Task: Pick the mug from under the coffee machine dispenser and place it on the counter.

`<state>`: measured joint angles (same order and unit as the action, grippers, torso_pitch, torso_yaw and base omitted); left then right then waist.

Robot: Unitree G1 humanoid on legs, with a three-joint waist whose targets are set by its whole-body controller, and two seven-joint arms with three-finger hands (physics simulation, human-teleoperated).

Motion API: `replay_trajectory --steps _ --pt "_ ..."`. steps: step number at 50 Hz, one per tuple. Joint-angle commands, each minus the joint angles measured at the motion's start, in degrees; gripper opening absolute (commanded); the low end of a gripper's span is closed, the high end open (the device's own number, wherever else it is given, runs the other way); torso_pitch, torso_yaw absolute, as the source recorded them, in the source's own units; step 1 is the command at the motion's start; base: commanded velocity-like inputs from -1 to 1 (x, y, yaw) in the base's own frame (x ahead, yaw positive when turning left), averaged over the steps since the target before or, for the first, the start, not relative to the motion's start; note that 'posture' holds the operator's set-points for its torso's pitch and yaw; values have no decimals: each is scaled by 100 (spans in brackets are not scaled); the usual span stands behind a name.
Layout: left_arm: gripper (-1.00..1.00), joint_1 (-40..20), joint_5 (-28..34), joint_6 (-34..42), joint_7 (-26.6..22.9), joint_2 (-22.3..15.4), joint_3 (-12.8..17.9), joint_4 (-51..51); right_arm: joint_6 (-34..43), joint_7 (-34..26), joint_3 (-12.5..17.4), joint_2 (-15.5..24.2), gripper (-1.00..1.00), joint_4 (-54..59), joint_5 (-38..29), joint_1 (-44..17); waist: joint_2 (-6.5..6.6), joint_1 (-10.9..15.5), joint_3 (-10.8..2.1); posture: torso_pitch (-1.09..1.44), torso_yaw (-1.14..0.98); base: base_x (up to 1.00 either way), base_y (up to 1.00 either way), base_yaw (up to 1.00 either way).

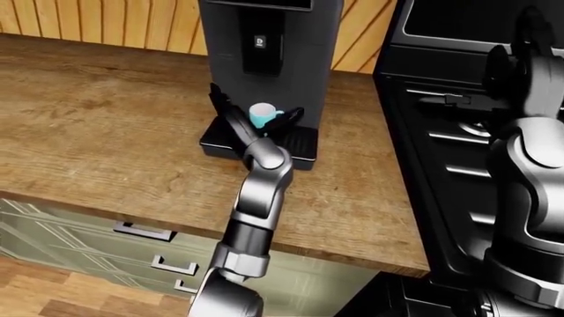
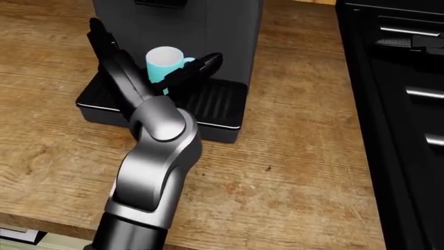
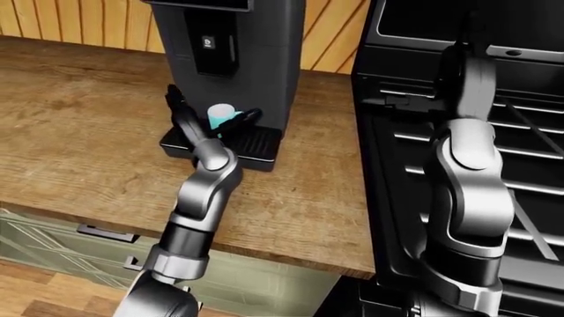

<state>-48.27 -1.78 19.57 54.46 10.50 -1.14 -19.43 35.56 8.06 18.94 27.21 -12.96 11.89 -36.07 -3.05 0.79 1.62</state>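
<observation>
The table [image 1: 106,125] is a broad wooden slab with visible grain, its near edge running above pale green drawer fronts [image 1: 106,241] with dark handles. Directly on it stands a dark grey coffee machine [image 2: 180,31], whose ribbed black drip tray [image 2: 215,101] rests flat on the wood.

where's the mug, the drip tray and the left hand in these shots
mug [image 2: 162,61]: head view, on its white inside near the rim.
drip tray [image 2: 215,101]: head view, on the ribbed grate right of the arm.
left hand [image 2: 149,70]: head view, between its spread fingers, which flank the mug.
</observation>
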Motion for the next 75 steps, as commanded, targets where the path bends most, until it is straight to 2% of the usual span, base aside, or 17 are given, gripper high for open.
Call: replay_trajectory --steps 1,4,6,9,28,31,33,34,43,61,75 --pt "58 -193 13 -90 10 38 -72 155 -174 9 64 95 100 -167 -18 -159 -37 -4 -140 0 0 0 0 0" --pt "48 -197 24 -155 26 97 -102 77 -171 18 79 104 100 -164 -7 -164 -41 -7 -140 0 0 0 0 0" --pt "27 -214 36 -208 51 131 -116 -12 -173 17 84 115 100 -159 0 -167 -43 -3 -138 0 0 0 0 0" --pt "9 -195 42 -250 66 169 -133 -68 -158 21 87 127 100 -169 15 -173 -44 5 -137 0 0 0 0 0" --pt "-25 136 317 -390 17 471 -336 -151 -133 60 130 207 100 -173 102 -201 -61 14 -159 0 0 0 0 0" --pt "-56 152 328 -409 -1 478 -327 -156 -146 68 132 206 100 -172 101 -193 -65 15 -161 0 0 0 0 0" --pt "-94 163 337 -412 10 494 -329 -143 -155 69 129 201 100 -169 102 -184 -66 16 -163 0 0 0 0 0" --pt "-100 168 342 -419 12 497 -330 -136 -162 67 129 201 100 -167 101 -177 -67 17 -165 0 0 0 0 0" --pt "-100 254 300 -311 -55 499 -340 118 -189 60 126 199 100 -146 90 -164 -65 16 -168 0 0 0 0 0" --pt "-100 854 360 769 -476 447 -508 1822 -113 59 107 207 100 -179 81 -230 -30 -11 -147 0 0 0 0 0" --pt "-100 1125 813 1843 -1461 142 -619 3175 -114 51 84 191 100 -178 50 -249 -25 -7 -89 0 0 0 0 0"
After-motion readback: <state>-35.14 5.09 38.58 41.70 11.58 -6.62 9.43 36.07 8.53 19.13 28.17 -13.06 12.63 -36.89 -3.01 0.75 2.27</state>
